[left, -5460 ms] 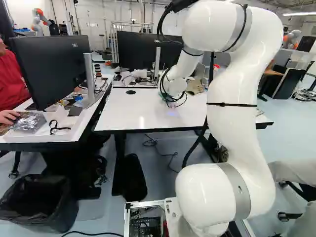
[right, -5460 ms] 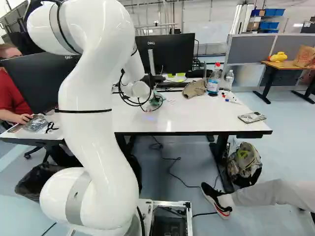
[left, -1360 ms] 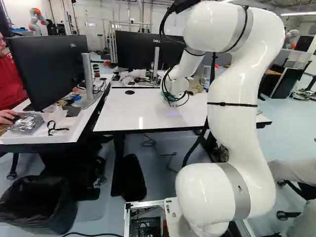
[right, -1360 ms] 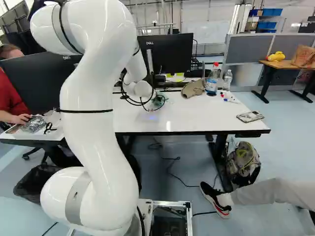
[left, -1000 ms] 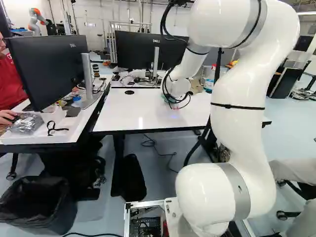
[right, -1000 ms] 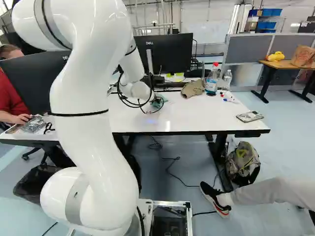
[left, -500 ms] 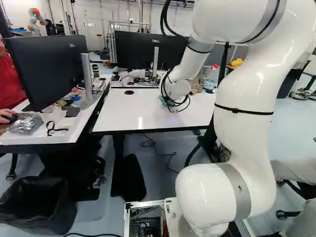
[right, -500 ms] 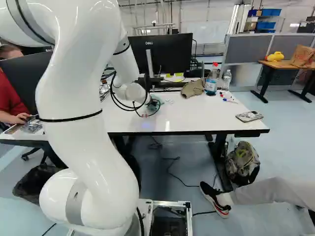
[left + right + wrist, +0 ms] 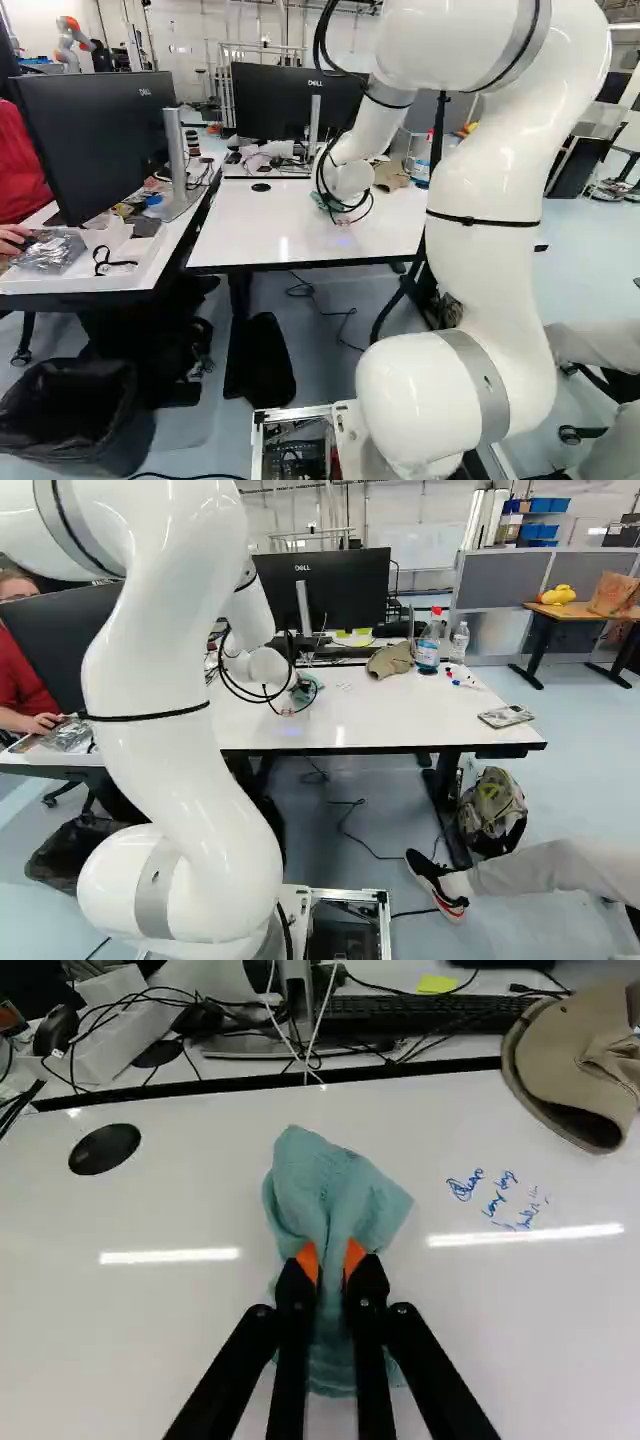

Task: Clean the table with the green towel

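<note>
While two jaws pinch one towel (image 9: 318,1185), one cap (image 9: 568,1052) lies apart.

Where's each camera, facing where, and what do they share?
Left base: behind and left of the arm, facing ahead, slightly down, at the table; arm right of middle.
Right base: behind and right, same heading; arm left of middle.
Wrist: on the wrist, looks along the gripper at the towel; both fingers show.
All share table and towel; base views also the bin.

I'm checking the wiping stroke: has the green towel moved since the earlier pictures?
Yes. In the right base view the green towel, held in the hand, has shifted left, farther from the beige cap.
</note>
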Motion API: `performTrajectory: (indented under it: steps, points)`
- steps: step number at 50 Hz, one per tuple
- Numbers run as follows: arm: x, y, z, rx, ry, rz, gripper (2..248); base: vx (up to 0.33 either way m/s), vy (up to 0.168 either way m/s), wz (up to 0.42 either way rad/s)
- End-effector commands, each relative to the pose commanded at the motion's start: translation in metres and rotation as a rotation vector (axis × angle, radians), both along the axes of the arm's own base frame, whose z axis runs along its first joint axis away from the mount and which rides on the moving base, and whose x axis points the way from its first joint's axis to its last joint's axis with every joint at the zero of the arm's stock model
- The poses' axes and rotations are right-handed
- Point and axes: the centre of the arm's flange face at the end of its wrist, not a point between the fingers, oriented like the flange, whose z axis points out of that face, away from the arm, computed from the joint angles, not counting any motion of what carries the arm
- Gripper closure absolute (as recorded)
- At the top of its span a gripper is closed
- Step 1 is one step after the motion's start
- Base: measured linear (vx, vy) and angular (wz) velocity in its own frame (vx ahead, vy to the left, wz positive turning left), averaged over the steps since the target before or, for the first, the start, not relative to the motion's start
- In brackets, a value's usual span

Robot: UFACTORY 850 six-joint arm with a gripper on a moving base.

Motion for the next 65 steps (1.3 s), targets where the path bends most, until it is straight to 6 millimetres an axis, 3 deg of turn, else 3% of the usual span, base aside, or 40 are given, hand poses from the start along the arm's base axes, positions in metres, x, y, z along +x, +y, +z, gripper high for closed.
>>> performTrajectory:
  steps: [19, 34, 47, 65]
  points:
    - [0.036, 0.001, -0.003, 0.001, -0.022, -0.001, 202, 0.000, 0.000, 0.000]
    - [0.037, 0.001, 0.000, 0.001, -0.029, -0.001, 202, 0.000, 0.000, 0.000]
    - [0.025, 0.001, 0.016, 0.002, -0.046, 0.000, 202, 0.000, 0.000, 0.000]
    - [-0.012, 0.005, 0.039, 0.003, -0.065, 0.010, 202, 0.000, 0.000, 0.000]
